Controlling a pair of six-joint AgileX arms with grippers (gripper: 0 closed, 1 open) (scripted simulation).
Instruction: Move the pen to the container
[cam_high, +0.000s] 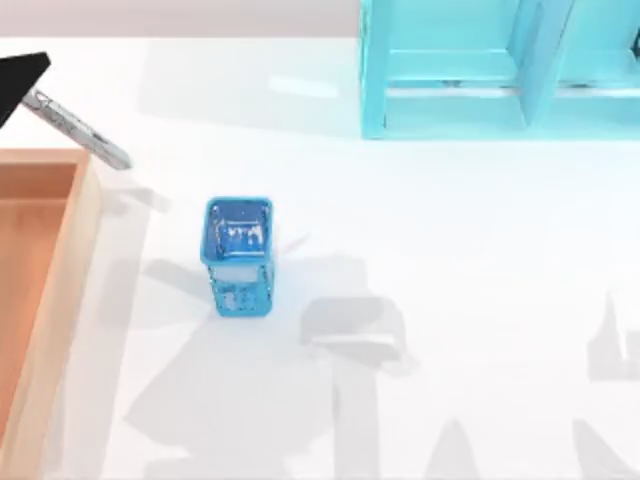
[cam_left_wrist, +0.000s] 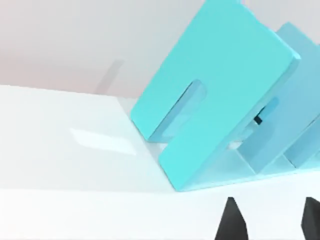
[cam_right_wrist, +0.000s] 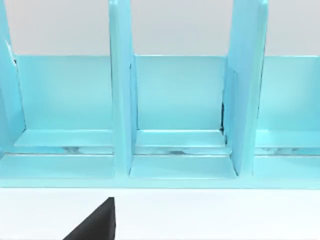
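The pen (cam_high: 82, 133) shows in the top view at the far left, tilted, its silver-grey barrel pointing down towards the far right corner of the container (cam_high: 88, 235). The pen's upper end meets a black shape at the view's left edge; I cannot tell whether that shape is the cap or a finger. A faint shadow lies on the table beside the barrel's lower tip, so the pen is off the surface. In the left wrist view my left gripper (cam_left_wrist: 272, 222) is open, with nothing but white table between its dark fingers (cam_left_wrist: 231, 222). One black finger (cam_right_wrist: 97, 222) of my right gripper shows before the shelf.
A small blue mesh cup (cam_high: 240, 255) stands on the table right of the container. A teal shelf unit (cam_high: 450, 70) lines the back right, and it is also in the left wrist view (cam_left_wrist: 215, 95) and the right wrist view (cam_right_wrist: 175, 100). Arm shadows darken the table's front.
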